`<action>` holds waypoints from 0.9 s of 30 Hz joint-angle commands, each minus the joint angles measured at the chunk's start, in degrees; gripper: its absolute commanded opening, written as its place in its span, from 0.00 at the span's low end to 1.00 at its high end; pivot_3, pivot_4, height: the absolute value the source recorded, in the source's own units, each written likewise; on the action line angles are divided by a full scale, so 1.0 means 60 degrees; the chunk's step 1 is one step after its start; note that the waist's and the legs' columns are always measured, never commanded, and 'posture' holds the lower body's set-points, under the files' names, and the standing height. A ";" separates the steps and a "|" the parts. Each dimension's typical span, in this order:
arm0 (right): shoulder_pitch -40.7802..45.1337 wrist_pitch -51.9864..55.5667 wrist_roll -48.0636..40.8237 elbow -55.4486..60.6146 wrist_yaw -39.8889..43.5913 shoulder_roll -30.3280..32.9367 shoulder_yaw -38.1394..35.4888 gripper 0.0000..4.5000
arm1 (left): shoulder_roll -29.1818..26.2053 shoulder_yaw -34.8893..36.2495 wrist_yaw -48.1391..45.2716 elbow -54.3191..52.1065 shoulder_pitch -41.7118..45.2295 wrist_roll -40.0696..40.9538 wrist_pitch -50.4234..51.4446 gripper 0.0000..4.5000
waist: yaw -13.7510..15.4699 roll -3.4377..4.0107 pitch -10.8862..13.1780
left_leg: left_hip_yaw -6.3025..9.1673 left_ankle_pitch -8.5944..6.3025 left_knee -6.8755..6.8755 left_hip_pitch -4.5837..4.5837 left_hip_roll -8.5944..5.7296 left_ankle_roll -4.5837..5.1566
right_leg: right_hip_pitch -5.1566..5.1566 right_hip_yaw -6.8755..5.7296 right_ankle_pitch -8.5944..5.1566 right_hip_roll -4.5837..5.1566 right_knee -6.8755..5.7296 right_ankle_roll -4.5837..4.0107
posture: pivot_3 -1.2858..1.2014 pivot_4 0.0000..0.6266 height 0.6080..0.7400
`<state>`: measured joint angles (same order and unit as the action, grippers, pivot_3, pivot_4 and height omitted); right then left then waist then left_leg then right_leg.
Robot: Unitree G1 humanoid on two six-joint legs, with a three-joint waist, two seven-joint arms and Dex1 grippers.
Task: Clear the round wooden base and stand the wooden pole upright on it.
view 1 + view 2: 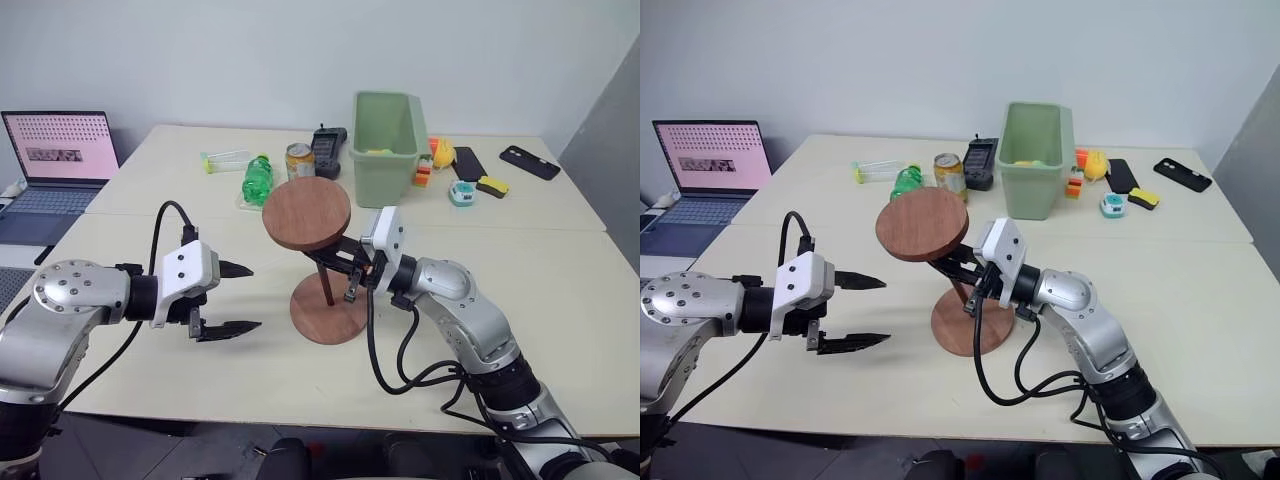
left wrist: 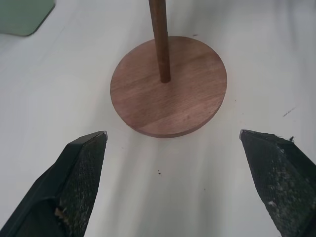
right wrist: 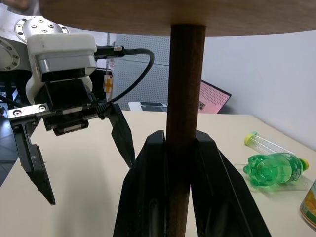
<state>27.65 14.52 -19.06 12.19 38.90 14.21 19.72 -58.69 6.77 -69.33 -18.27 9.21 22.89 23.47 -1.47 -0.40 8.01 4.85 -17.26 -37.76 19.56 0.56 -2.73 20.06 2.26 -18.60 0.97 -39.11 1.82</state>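
wooden pole [image 1: 327,283] | near upright, slight tilt | disc end up

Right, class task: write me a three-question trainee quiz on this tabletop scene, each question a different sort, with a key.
1. True or false: the right gripper is shut on the wooden pole.
2. Where does the pole's lower end sit? A) in the green bin B) at the centre of the round wooden base C) on the laptop
3. Fill in: the left gripper stands ____ beside the base, holding nothing.

Key: 1 true; 2 B; 3 open.
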 commanded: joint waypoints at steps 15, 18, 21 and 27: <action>-0.0681 0.1896 0.0632 -0.1497 -0.0374 0.1183 -0.0149 0.05 | 0.0030 0.0025 0.0072 -0.0210 0.0190 0.0270 0.0057 1.00 | 0.0068 0.0003 -0.0005 | 0.0012 0.0000 0.0000 0.0000 -0.0013 0.0000 | -0.0010 -0.0001 0.0000 0.0020 0.0016 0.0001 | 0.52 0.24 1.00; -0.0629 0.2113 0.0550 -0.1607 -0.0513 0.1236 -0.0187 0.05 | 0.0069 -0.0082 0.0078 -0.0204 0.0286 0.0270 0.0078 1.00 | 0.0089 0.0005 -0.0007 | 0.0012 0.0000 0.0000 0.0000 -0.0015 0.0000 | -0.0010 0.0001 0.0000 0.0024 0.0019 0.0001 | 0.52 0.24 1.00; -0.0636 0.2270 0.0548 -0.1592 -0.0559 0.1260 -0.0148 0.05 | 0.0085 -0.0126 0.0072 -0.0185 0.0340 0.0265 0.0087 1.00 | 0.0106 0.0006 -0.0009 | 0.0010 0.0000 0.0000 0.0000 -0.0016 0.0000 | -0.0011 0.0003 -0.0001 0.0026 0.0022 0.0002 | 0.52 0.24 1.00; -0.0911 0.2335 0.0818 -0.1385 -0.0572 0.1358 0.0192 0.05 | 0.0079 -0.0187 0.0049 -0.0133 0.0398 0.0263 0.0052 1.00 | 0.0109 0.0016 -0.0014 | 0.0011 -0.0001 0.0004 0.0000 -0.0015 0.0000 | -0.0011 0.0004 -0.0002 0.0033 0.0026 0.0003 | 0.52 0.24 1.00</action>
<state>28.16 19.64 -21.71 12.46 37.28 16.81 17.33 -58.23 4.83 -69.30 -18.26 10.54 23.91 23.89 -0.81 -0.30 7.93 4.91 -17.26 -37.72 19.56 0.47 -2.73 19.99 2.29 -18.61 1.18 -38.94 1.84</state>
